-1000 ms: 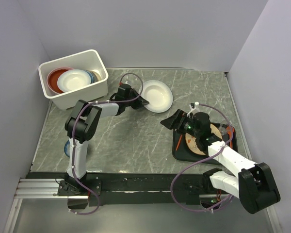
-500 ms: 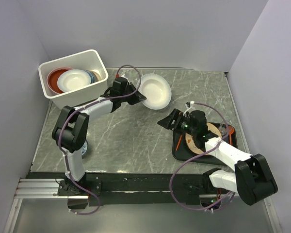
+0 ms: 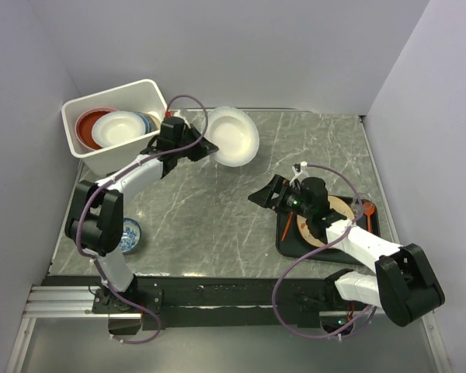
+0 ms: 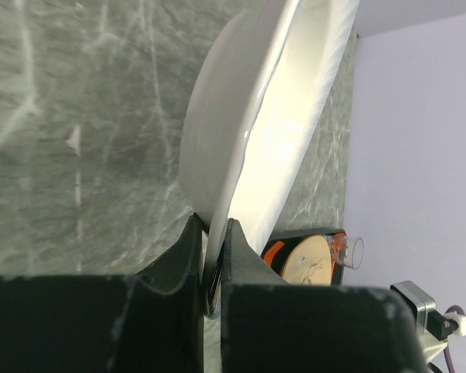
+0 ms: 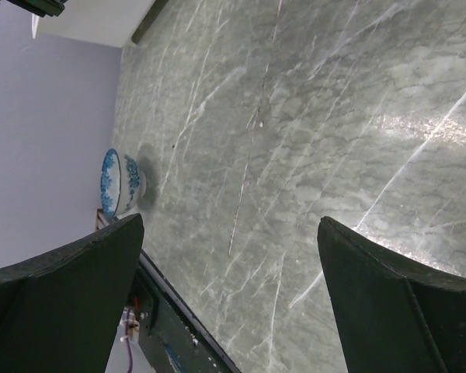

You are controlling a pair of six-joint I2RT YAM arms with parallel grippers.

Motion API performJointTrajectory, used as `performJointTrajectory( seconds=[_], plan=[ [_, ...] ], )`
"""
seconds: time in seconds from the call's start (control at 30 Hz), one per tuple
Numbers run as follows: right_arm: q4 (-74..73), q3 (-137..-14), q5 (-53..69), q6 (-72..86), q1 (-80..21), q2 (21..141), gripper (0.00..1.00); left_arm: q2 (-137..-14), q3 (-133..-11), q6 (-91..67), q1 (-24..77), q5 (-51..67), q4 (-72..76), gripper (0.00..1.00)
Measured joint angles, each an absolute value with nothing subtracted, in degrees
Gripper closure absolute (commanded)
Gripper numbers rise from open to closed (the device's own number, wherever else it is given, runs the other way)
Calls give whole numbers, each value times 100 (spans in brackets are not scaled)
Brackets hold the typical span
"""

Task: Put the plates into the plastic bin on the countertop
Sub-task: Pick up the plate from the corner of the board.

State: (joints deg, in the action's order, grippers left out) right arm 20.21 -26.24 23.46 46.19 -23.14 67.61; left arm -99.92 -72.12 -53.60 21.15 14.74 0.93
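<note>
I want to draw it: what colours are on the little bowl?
The little bowl is white with blue patterns, clearest from the right wrist.

Plastic bin sits at far-left corner of countertop, stacked plates inside. Just right of bin, tilted plate hangs above the surface, rim pinched by left gripper. Tray lies near right with flat plate on it; small bowl stands near left.
</note>
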Motion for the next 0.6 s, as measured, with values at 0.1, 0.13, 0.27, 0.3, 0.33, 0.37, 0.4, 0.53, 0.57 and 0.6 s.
performJointTrajectory(
  seconds=[0.1,0.13,0.27,0.3,0.33,0.37,0.4,0.53,0.57,0.6],
  plan=[
    [2018,-2622,2342,4624,-2333,6761,0,-9850,-7107,-5336,1920,1487,54,99],
    [2018,-2620,2342,4626,-2340,6761,0,-9797,-7067,-5330,1850,1498,51,99],
    [2021,-2617,2338,4641,-2362,6764,0,-9557,-6976,-5319,1575,1516,-75,99],
    [2027,-2617,2340,4641,-2370,6777,0,-9470,-6965,-5315,1496,1516,-137,99],
    [2036,-2617,2342,4644,-2383,6796,0,-9395,-6965,-5304,1424,1514,-178,99],
    [2056,-2617,2342,4644,-2399,6840,0,-9341,-6965,-5299,1369,1516,-187,99],
    [2064,-2617,2344,4646,-2412,6875,0,-9275,-6965,-5295,1313,1514,-185,99],
    [2097,-2628,2351,4646,-2482,7124,0,-9056,-6965,-5260,1120,1544,-189,99],
    [2104,-2635,2359,4648,-2497,7201,0,-9011,-6965,-5260,1061,1559,-189,99],
    [2117,-2646,2364,4652,-2508,7264,0,-8973,-6965,-5260,1000,1586,-198,99]
  ],
)
